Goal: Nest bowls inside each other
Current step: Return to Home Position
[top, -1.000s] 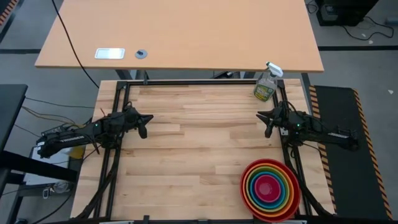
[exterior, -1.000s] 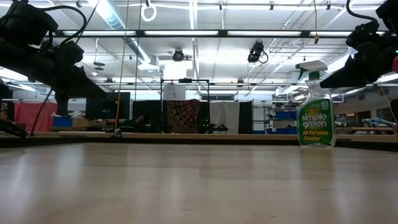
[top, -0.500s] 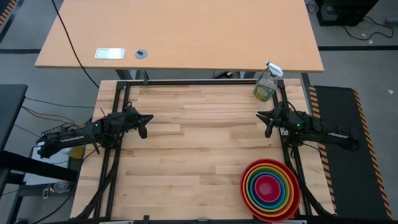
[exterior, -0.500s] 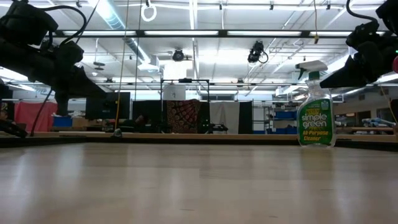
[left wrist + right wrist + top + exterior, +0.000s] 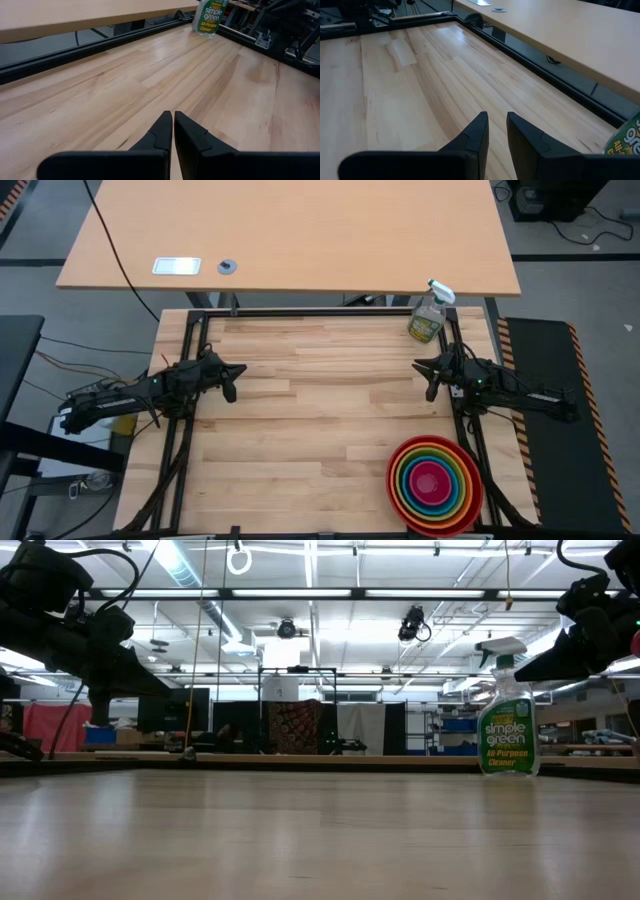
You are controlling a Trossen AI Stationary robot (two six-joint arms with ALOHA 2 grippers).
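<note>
The bowls [image 5: 435, 484] sit nested in one stack near the table's front right corner: red outermost, then orange, lime green and blue, with the pink one [image 5: 431, 478] in the middle. The red bowl's base rests on the wood. My left gripper [image 5: 236, 376] hangs shut over the table's left edge, far from the stack; in the left wrist view its fingertips [image 5: 173, 114] meet. My right gripper [image 5: 424, 372] hovers at the right edge, beyond the stack toward the far side. Its fingers [image 5: 496, 116] stand slightly apart with nothing between them.
A clear spray bottle [image 5: 428, 320] with a green label stands upright at the table's far right corner, just beyond my right gripper. Black frame rails [image 5: 195, 410] run along the left, right and far edges. Bare wood [image 5: 320, 410] lies between the two arms.
</note>
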